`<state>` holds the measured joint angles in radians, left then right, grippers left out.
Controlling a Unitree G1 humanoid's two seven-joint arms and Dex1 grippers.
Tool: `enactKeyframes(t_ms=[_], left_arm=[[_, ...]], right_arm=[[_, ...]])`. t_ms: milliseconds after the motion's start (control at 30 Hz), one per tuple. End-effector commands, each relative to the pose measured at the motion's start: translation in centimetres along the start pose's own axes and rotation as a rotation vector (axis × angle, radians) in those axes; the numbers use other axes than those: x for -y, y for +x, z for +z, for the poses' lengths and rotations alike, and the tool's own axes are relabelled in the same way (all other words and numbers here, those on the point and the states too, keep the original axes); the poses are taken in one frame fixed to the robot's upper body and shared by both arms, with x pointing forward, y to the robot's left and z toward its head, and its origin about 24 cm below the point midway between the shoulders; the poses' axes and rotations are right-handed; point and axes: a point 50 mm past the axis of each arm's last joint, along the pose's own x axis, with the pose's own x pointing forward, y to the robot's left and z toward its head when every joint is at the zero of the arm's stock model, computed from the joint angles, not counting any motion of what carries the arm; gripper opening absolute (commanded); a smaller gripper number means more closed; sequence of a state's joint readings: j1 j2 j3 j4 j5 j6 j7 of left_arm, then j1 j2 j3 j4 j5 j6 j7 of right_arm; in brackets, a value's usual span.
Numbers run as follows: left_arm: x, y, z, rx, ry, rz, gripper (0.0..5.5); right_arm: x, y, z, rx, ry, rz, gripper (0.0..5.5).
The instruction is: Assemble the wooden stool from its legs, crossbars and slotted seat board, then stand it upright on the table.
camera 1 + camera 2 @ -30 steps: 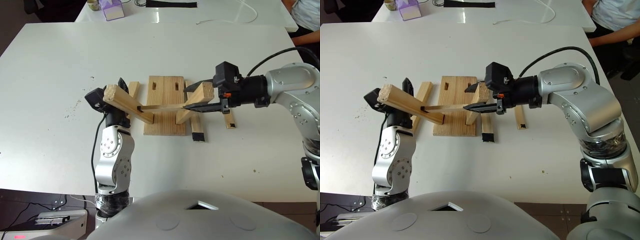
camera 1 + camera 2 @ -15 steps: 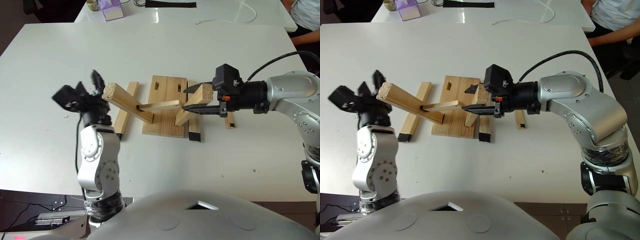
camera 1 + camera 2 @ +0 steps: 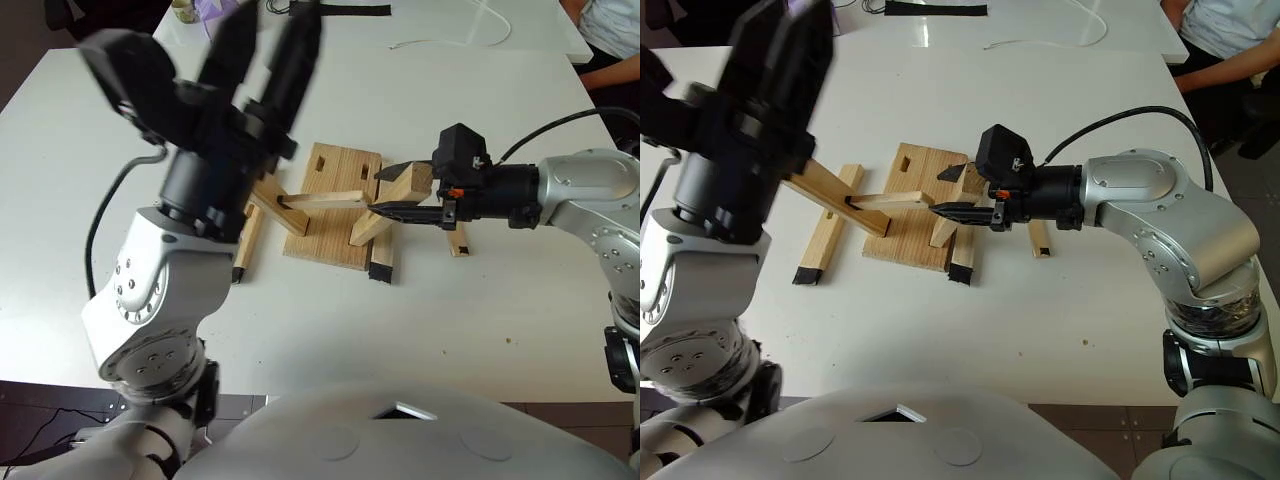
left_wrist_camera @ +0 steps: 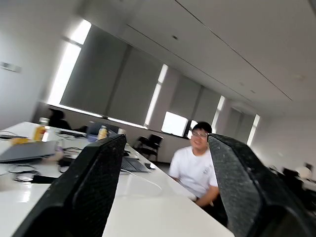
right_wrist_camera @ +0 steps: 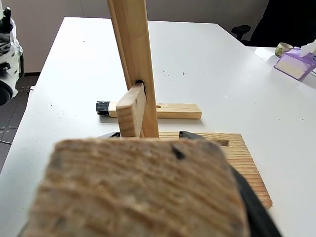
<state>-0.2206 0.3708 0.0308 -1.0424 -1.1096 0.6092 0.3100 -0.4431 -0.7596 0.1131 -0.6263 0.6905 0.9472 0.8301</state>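
The right pincer clamps one pale wooden leg. A thin crossbar sticks out towards it from a second leg beyond its tips, above the seat board (two slots showing). The left pincer gapes wide, empty.

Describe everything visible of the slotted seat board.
The slotted seat board is a pale, grained wooden rectangle lying flat on the white table. Two small rectangular slots show near its far edge. The crossbar and the leg held in the right gripper cross over it; whether they touch it cannot be told.
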Motion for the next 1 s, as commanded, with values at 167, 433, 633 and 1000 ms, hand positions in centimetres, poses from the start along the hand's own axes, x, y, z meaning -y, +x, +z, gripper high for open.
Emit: enactKeyframes(t_ms=[167, 433, 633, 1000], left_arm=[[-0.9, -4.0, -4.3, -0.389, 0.009, 0.044, 3.04], [-0.3, -6.1, -7.8, -0.493, 0.141, 0.202, 3.04], [0.3, -6.0, -8.5, -0.469, 0.179, 0.261, 3.04], [0.1, -5.9, -9.6, -0.486, 0.287, 0.341, 3.04]], right_arm=[[-0.2, 0.0, -1.0, -0.073, 0.030, -0.009, 2.01], [-0.5, 0.6, 1.3, -0.080, -0.095, 0.028, 2.01], [-0.5, 1.2, 1.8, -0.090, -0.128, 0.068, 2.01], [-0.5, 1.8, 2.3, -0.071, -0.079, 0.107, 2.01]])
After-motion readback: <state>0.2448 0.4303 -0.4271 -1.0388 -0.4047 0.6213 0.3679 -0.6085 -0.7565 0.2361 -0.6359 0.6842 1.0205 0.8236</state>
